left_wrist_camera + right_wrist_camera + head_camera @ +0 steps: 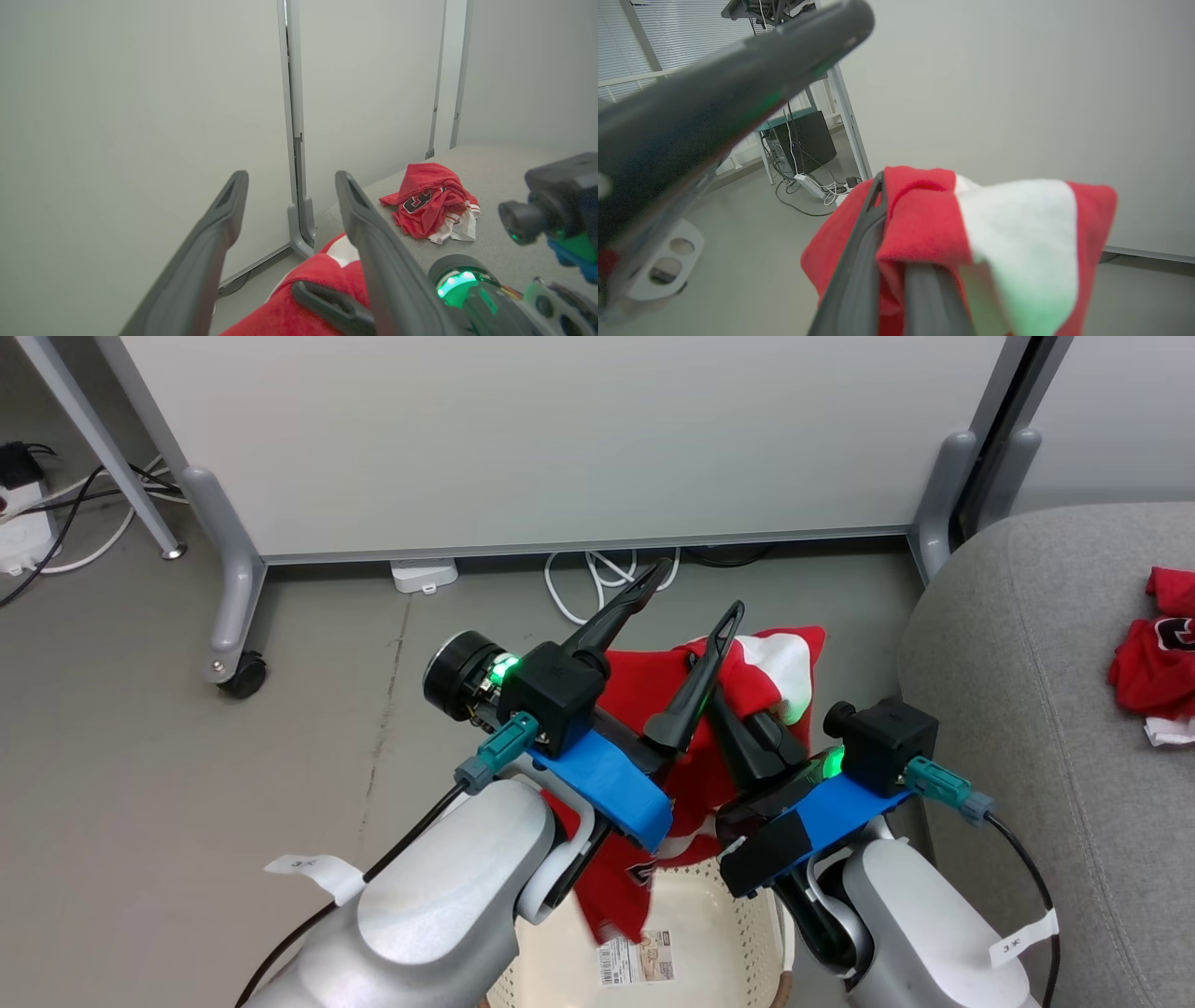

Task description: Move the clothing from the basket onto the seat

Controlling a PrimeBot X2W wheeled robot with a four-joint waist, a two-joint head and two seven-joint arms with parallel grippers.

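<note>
A piece of red clothing (653, 691) with a white stripe hangs over the basket (738, 933), and my right gripper (709, 686) is shut on its upper edge. The right wrist view shows the clothing (924, 219) draped over my right gripper (892, 210). My left gripper (700, 590) stands open just above and left of the cloth, with nothing between its tips. In the left wrist view my left gripper (289, 186) is spread wide above the red clothing (317, 284). A second red garment (1153, 658) with a black-and-white mark lies on the grey seat (1027, 709).
A white partition panel (560, 429) on grey wheeled legs (233, 616) stands across the back. Cables (588, 583) and a power strip (425, 574) lie on the floor under it. The seat (495, 186) is close on the right, with the crumpled garment (430, 200) on it.
</note>
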